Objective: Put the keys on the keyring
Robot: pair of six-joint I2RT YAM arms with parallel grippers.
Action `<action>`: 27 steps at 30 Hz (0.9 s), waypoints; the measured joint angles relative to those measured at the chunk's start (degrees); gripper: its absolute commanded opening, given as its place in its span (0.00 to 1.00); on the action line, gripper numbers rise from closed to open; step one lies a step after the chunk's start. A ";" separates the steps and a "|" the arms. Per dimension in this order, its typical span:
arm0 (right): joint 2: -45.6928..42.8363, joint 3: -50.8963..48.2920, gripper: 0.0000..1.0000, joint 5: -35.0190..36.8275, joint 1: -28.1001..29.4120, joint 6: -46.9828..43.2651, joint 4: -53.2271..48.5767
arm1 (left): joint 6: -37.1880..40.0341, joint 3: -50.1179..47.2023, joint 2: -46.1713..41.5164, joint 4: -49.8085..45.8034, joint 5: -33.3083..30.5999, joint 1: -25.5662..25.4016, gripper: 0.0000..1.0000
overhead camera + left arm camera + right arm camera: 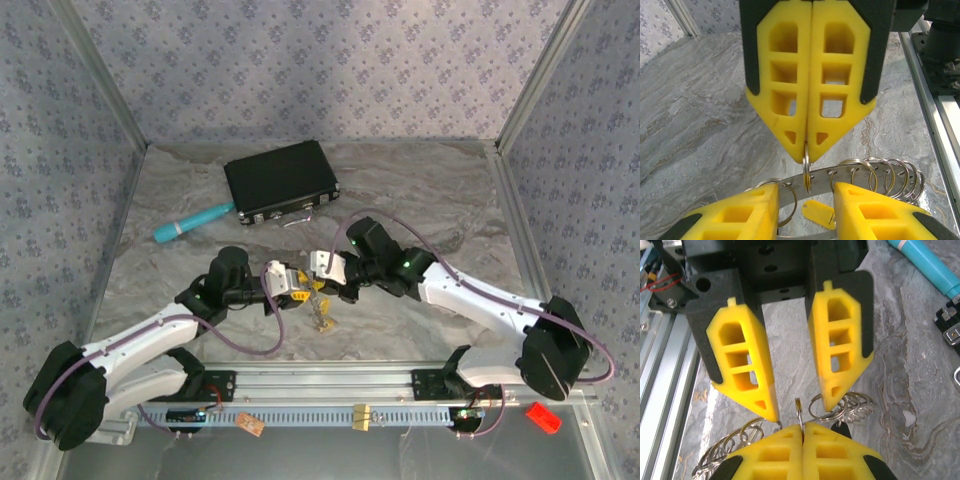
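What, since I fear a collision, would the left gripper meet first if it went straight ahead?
Probably the split ring pinched by the shut right gripper, at the keyring between the left gripper's open jaws; depth unclear.

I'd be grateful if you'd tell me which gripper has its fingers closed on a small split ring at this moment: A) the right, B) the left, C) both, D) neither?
A: the left wrist view shows the right gripper with its fingers pressed together on the small split ring, while the left gripper has its fingers apart on either side of it.
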 measured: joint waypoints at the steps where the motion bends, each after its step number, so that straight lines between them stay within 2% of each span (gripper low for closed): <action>1: 0.35 0.76 0.00 0.55 0.20 -0.63 -1.18 | 0.31 0.17 0.00 -0.28 -0.02 0.00 0.33; 11: 4.13 6.23 0.00 4.85 2.75 -4.02 -8.07 | 0.79 0.46 0.00 -1.99 -0.24 -0.24 0.24; 14: 4.59 7.23 0.00 5.46 3.32 -4.50 -9.33 | 0.72 0.50 0.02 -2.45 -0.35 -0.22 0.17; 18: 4.63 7.41 0.00 5.66 3.41 -4.59 -9.73 | 0.61 0.50 0.04 -2.56 -0.39 -0.22 0.02; 20: 4.48 7.02 0.18 5.77 3.30 -4.28 -9.16 | 0.68 0.50 0.04 -2.62 -0.70 -0.26 0.00; 21: 4.00 6.12 0.22 5.57 3.10 -3.93 -8.00 | 0.72 0.50 0.00 -2.58 -0.83 -0.26 0.00; 23: 1.40 2.32 0.27 3.80 1.88 -2.45 -4.26 | 0.96 0.48 -0.15 -2.49 -1.16 -0.37 0.00; 27: -5.09 -5.70 0.30 0.57 -2.34 0.13 2.29 | 3.76 -0.07 -2.08 -2.27 -3.50 -1.51 0.00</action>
